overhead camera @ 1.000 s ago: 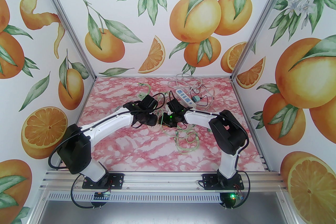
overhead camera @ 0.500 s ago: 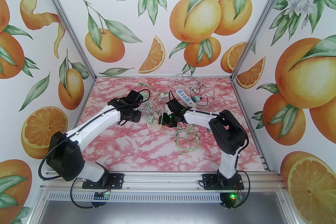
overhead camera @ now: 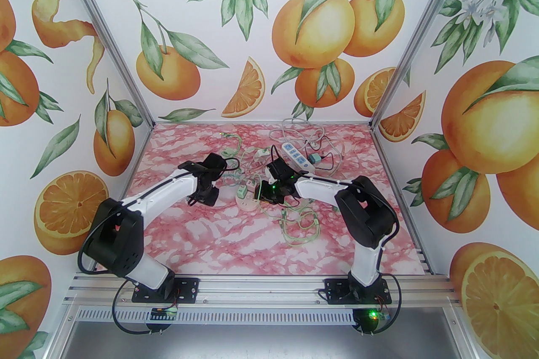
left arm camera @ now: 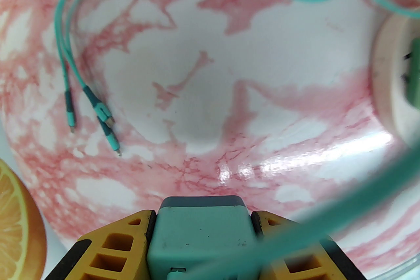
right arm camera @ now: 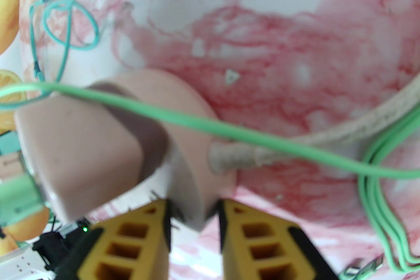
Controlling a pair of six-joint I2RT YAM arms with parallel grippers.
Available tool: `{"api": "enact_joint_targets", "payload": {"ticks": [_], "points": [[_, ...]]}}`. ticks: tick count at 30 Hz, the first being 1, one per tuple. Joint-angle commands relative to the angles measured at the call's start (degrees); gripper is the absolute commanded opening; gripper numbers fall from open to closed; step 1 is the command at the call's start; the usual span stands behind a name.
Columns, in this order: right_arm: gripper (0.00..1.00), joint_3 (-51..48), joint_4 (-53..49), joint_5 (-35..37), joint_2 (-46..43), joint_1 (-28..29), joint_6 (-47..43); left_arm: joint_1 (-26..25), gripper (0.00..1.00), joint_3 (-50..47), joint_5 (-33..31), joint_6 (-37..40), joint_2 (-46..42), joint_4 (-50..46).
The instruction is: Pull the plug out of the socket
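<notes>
Gripping flat sides suits this seemingly light, rigid plug (left arm camera: 200, 239): your left pincer (left arm camera: 201, 223) is clamped on it over the desk (left arm camera: 197, 75), apart from the socket (right arm camera: 190, 167) your right pincer (right arm camera: 193, 206) pinches.

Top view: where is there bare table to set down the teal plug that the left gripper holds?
Bare for the teal plug: the near middle of the table, between the near rail and the green cable coil; also the far left corner. Crowded: the round socket, power strip and tangled cables at centre and back right.
</notes>
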Motion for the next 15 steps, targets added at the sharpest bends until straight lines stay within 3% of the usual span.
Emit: {"api": "enact_joint_targets", "payload": {"ticks": [1, 9, 15], "points": [[0.28, -3.0, -11.31, 10.17, 5.58, -0.3, -1.31, 0.16, 0.33, -0.57, -1.54, 1.24, 1.24, 0.34], [0.29, -2.51, -12.49, 10.4, 5.58, -0.3, -1.74, 0.14, 0.36, 1.7, -6.62, -0.47, 8.33, -2.05], [0.29, -1.5, -13.54, 10.6, 5.57, -0.33, -2.1, 0.14, 0.7, 4.7, -2.74, -0.98, 7.79, -2.2]]}}
